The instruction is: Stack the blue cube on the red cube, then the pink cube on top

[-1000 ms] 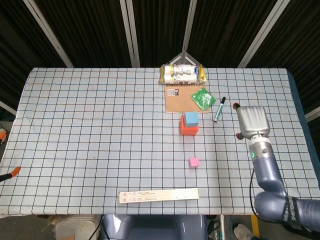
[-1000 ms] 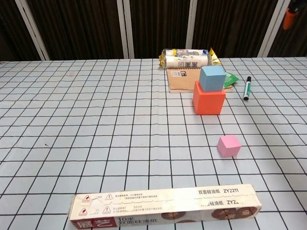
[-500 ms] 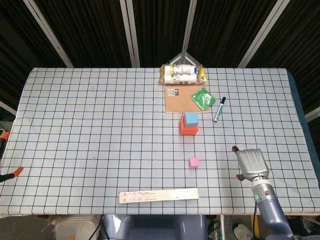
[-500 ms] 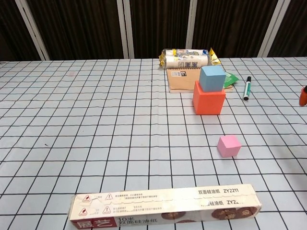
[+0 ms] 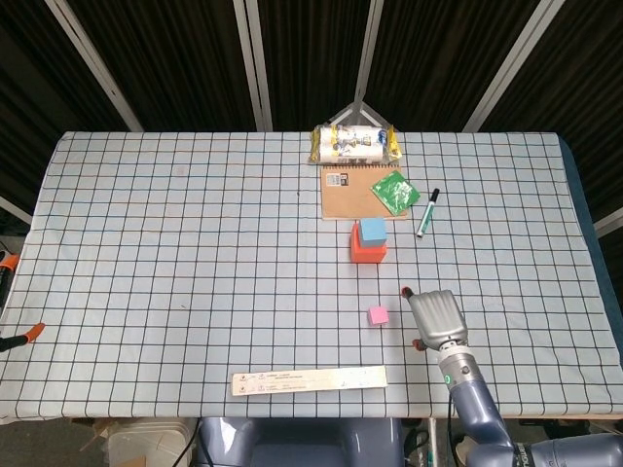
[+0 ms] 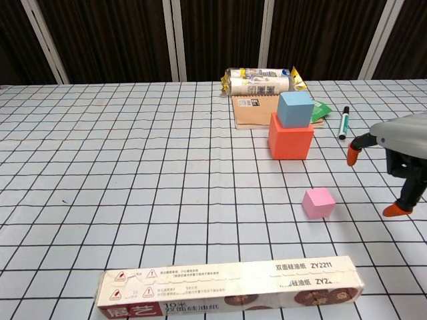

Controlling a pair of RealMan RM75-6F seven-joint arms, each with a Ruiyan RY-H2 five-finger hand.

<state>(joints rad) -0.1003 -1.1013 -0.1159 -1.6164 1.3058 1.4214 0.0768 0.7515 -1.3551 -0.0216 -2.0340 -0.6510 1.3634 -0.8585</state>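
The blue cube sits on top of the red cube right of the table's middle. The small pink cube lies alone on the cloth, in front of that stack. My right hand hovers just right of the pink cube, orange-tipped fingers spread and holding nothing. Of my left hand, only two orange fingertips show at the left edge of the head view, well apart and off the table.
A long flat box lies along the front edge. Behind the stack are a brown notebook, a green packet, a marker and a snack pack.
My right hand has come from beside the marker at the far right, toward the front edge and then left, and now hangs close beside the pink cube. The cubes have not moved.
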